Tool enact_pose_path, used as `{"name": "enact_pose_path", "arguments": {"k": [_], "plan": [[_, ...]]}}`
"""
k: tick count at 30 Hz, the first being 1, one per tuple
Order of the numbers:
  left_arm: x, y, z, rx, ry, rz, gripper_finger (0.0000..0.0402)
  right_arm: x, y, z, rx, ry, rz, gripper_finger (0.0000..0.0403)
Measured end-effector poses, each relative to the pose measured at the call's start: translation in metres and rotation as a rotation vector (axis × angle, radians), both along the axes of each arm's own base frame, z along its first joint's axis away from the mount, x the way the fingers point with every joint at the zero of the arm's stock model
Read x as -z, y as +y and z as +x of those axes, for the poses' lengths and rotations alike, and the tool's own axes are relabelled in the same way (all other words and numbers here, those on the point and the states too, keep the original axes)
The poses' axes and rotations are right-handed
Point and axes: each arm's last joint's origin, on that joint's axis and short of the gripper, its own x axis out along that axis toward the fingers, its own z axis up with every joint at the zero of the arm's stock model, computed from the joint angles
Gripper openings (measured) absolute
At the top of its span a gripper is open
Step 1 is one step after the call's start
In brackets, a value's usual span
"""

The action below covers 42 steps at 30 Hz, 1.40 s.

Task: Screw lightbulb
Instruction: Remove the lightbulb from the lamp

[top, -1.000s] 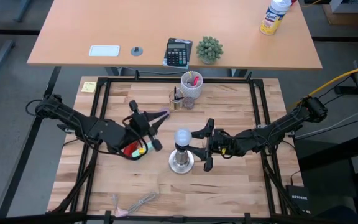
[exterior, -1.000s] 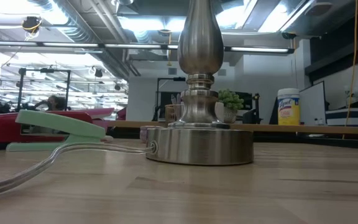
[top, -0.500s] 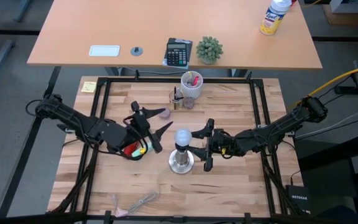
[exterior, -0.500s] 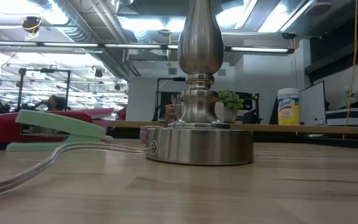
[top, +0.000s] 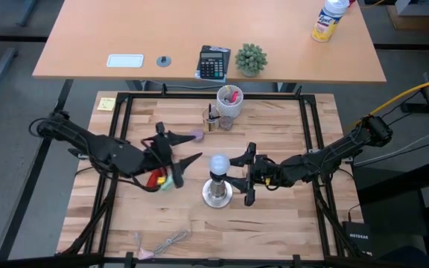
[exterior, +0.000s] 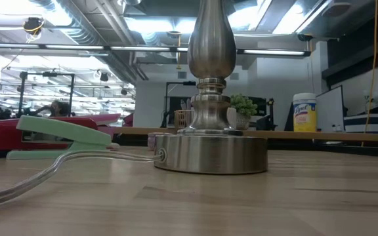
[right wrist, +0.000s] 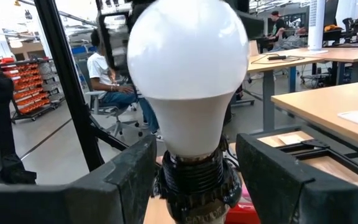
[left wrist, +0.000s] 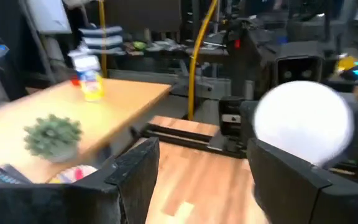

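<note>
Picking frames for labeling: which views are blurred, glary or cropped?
Left wrist view: smeared by motion blur, lightbulb soft-edged. Right wrist view: sharp on the bulb, its globe near white-out, room behind softer. Low view: ceiling lights blown out, socket stand cropped above its neck, bulb out of frame. High view: even light, crisp, left gripper slightly soft.

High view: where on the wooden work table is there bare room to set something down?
Bare wood runs along the near edge of the table, right of the cord scraps, and in the far right corner beside the white cup. The middle is crowded: lamp stand, both grippers.
</note>
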Motion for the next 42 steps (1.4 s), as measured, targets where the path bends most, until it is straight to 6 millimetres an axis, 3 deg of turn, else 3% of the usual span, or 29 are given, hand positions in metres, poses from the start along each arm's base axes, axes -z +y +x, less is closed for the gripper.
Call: {"name": "enact_pose_path", "arguments": {"k": [4, 9, 18, 31, 42], "plan": [[-0.005, 0.002, -0.016, 0.150, 0.009, -0.110, 0.0237, 0.000, 0.000, 0.000, 0.000, 0.002, -0.001, 0.0225], [0.003, -0.003, -0.006, 0.281, 0.061, -0.126, 0.0237, 0.000, 0.000, 0.000, 0.000, 0.001, -0.001, 0.0225], [0.019, 0.007, 0.019, 0.223, 0.105, -0.111, 0.0237, 0.000, 0.001, 0.000, -0.051, -0.003, -0.005, 0.0225], [0.011, 0.004, 0.024, 0.347, 0.040, -0.099, 0.0237, 0.000, -0.001, 0.000, 0.028, 0.000, 0.003, 0.0225], [0.018, -0.004, 0.032, 0.416, 0.056, -0.089, 0.0237, 0.000, -0.002, 0.000, 0.057, 0.002, 0.005, 0.0225]]}}
